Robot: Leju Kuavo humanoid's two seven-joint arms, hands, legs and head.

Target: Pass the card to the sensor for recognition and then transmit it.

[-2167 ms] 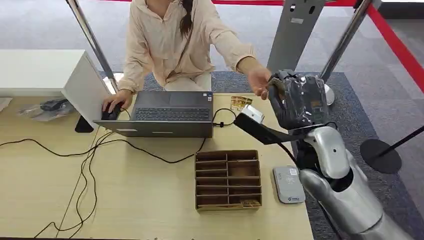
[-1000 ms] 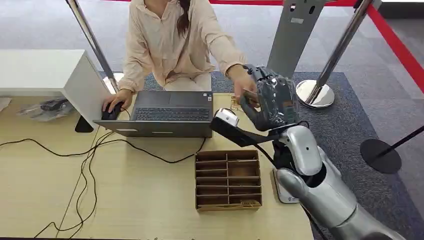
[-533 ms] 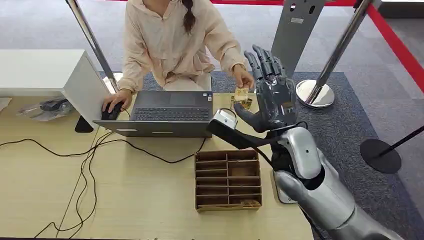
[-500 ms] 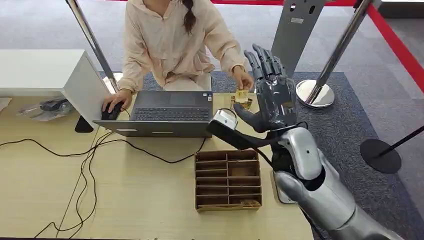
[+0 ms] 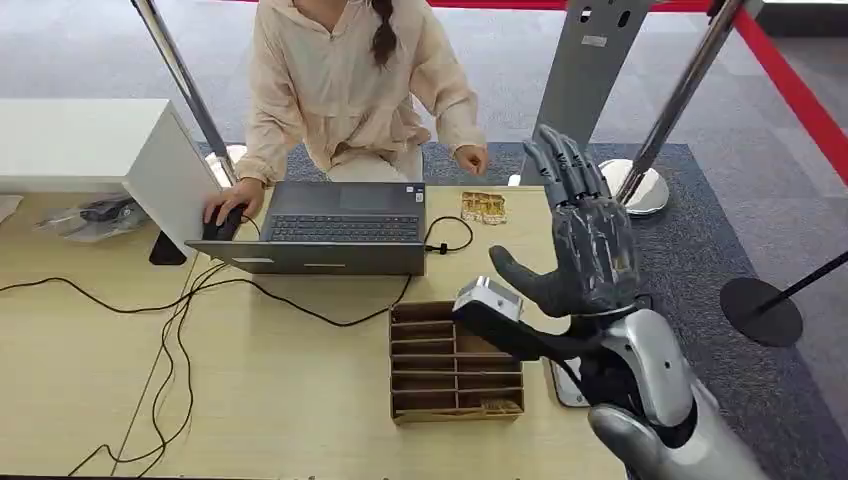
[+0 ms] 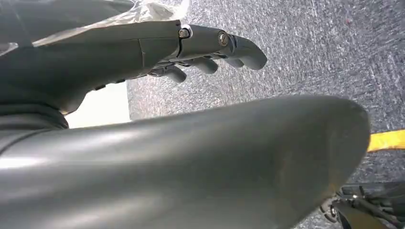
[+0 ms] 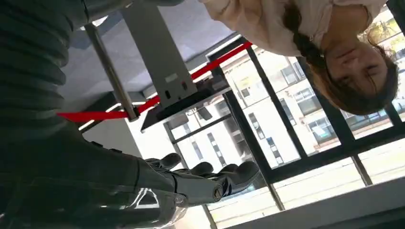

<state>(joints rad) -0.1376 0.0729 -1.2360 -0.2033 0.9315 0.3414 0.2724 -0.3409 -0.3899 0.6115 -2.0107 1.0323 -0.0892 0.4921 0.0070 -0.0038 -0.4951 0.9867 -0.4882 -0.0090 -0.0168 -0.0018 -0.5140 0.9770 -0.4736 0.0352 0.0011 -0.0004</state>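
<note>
A wooden table (image 5: pixel 300 400) is seen with a laptop (image 5: pixel 330 228), a cardboard tray (image 5: pixel 456 362) and a sensor (image 5: pixel 566 388), the last partly hidden by the arm. The right hand (image 5: pixel 585 250) is raised with fingers spread, nothing held; the left hand (image 6: pixel 143 52) is seen loosely extended and empty. The cards (image 5: pixel 483 207) lie beside the laptop, near a person's hand (image 5: pixel 470 158). They are judged thin, stiff, light and slippery, best pinched at an edge. Their print cannot be read.
</note>
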